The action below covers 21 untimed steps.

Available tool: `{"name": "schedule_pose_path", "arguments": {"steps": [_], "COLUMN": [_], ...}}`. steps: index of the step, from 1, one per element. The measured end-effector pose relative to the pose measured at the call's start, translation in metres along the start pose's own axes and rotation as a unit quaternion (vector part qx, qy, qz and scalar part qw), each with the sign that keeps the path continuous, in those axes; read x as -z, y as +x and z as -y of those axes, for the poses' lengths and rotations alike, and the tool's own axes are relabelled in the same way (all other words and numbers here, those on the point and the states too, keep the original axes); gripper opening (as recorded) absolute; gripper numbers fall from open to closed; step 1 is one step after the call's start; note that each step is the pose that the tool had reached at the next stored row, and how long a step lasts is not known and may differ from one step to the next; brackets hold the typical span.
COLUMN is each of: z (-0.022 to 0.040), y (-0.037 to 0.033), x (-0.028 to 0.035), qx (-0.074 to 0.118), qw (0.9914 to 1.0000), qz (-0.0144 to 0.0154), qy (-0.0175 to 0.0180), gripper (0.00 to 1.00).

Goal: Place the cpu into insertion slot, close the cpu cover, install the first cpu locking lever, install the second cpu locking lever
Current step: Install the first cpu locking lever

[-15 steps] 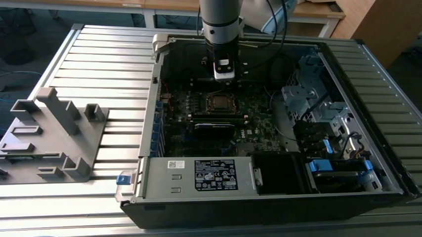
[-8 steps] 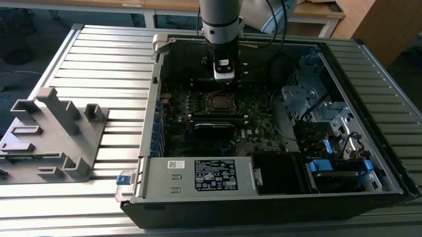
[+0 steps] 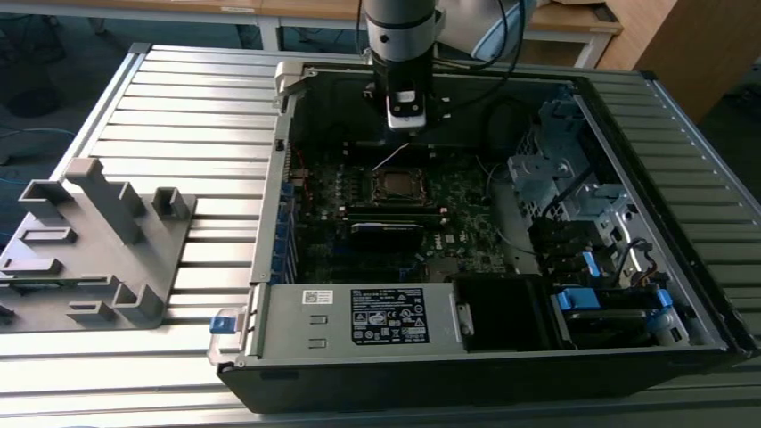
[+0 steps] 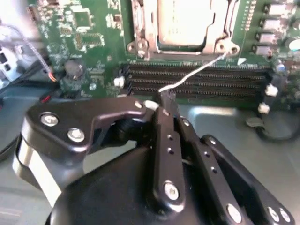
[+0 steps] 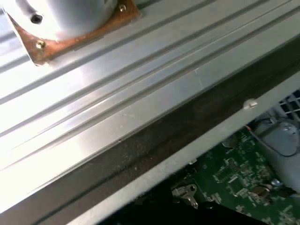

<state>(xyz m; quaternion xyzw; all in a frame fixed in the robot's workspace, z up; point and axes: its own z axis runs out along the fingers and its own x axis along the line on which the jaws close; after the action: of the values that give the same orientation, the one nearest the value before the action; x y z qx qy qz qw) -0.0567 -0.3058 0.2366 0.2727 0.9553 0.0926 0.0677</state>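
Fingers (image 4: 165, 101) pinch locking lever (image 4: 197, 71), slanting toward cpu cover (image 4: 146, 28).

The setting looks like a robotics lab or test workshop. An open computer case (image 3: 476, 383) lies on its side on a table of slotted aluminium profiles (image 3: 178, 98), its green motherboard (image 3: 464, 214) laid bare. A robot arm (image 3: 398, 36) reaches down into the case, and the first wrist view shows a bolted mounting plate (image 5: 42, 47) on the same grooved metal. A grey moulded fixture (image 3: 95, 241) stands beside the case. Wooden desks (image 3: 571, 18) stand behind the table, and loose cables (image 3: 24, 134) lie on the floor.
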Motion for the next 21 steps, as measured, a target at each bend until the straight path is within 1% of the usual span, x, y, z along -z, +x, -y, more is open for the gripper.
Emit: {"name": "schedule_pose_path", "arguments": {"steps": [1, 8, 10, 13, 15, 19, 21], "z": [-0.0003, -0.0001, 0.0018, 0.0063, 0.0079, 0.0081, 0.0094], "y": [-0.0001, 0.0002, 0.0031, 0.0105, 0.0131, 0.0127, 0.0110], "x": [0.0010, 0.0012, 0.0016, 0.0024, 0.0028, 0.0029, 0.0030], "qx": [0.000, 0.000, 0.000, 0.000, 0.000, 0.000, 0.000], "qw": [1.00000, 1.00000, 1.00000, 1.00000, 1.00000, 1.00000, 1.00000], "qz": [0.0000, 0.0000, 0.0003, 0.0015, 0.0020, 0.0019, 0.0019], "qy": [0.0000, -0.0001, -0.0001, -0.0010, -0.0013, -0.0013, -0.0013], "gripper": [0.10, 0.10, 0.10, 0.10, 0.10, 0.10, 0.10]}}
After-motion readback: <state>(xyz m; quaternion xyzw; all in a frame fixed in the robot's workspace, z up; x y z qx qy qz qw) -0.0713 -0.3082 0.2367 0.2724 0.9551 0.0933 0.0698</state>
